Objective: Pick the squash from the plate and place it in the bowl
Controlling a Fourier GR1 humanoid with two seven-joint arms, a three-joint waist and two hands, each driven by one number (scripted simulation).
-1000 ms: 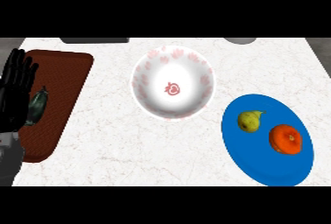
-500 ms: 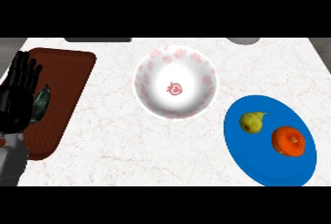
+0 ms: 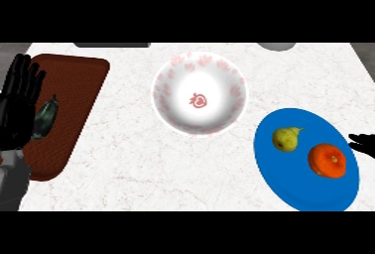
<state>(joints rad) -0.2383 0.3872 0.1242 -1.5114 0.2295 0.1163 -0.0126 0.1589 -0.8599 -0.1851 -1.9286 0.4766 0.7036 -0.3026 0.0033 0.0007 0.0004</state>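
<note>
Right hand (image 3: 362, 144) has just come in at the right edge beside the blue plate (image 3: 293, 188), fingers spread, nothing held; reach starting; yellow squash (image 3: 286, 138) on plate, bowl (image 3: 199, 93) waiting; left hand (image 3: 21, 106) open, resting.

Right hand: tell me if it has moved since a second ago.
Yes. The right hand has come into view at the right edge, beside the blue plate; earlier it did not show at all.

You have a white marbled counter (image 3: 132, 173) with a reddish-brown board (image 3: 73, 106) lying at its left side. A dark green vegetable (image 3: 46, 116) rests on that board. An orange fruit (image 3: 327, 159) sits at the right.
</note>
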